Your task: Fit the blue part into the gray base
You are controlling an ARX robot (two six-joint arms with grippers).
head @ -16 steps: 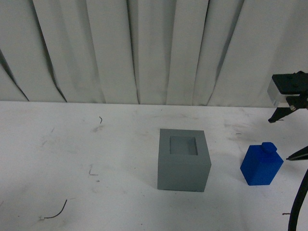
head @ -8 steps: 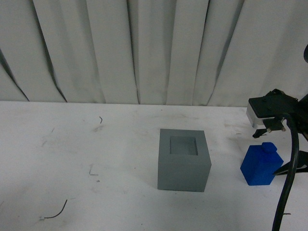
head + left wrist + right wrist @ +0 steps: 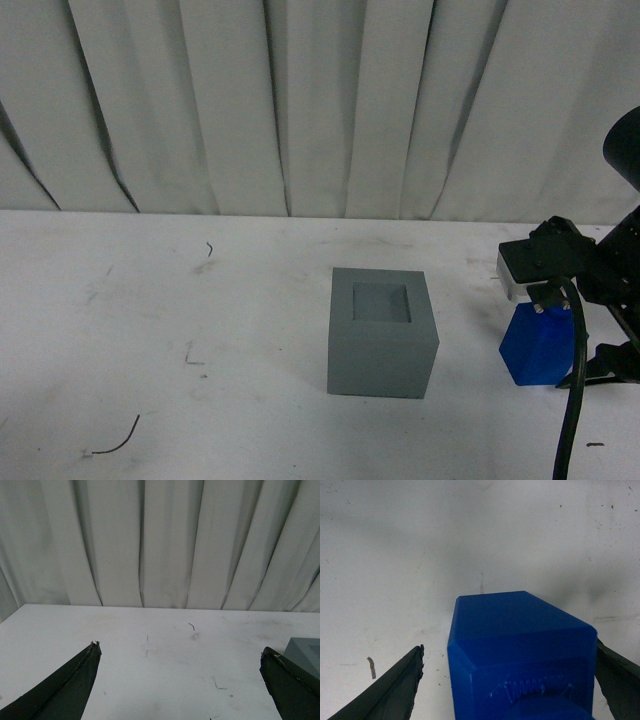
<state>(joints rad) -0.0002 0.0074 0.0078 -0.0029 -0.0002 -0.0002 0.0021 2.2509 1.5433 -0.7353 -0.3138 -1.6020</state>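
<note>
Your right gripper (image 3: 507,652), fingers spread, straddles the upright blue part (image 3: 530,352) (nothing pinched yet); the gray base (image 3: 381,340) stands apart to its left. Left gripper (image 3: 180,650) likewise spread, empty.

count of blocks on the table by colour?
Blue: 1, the blue part
Gray: 1, the gray base
Total: 2
</note>
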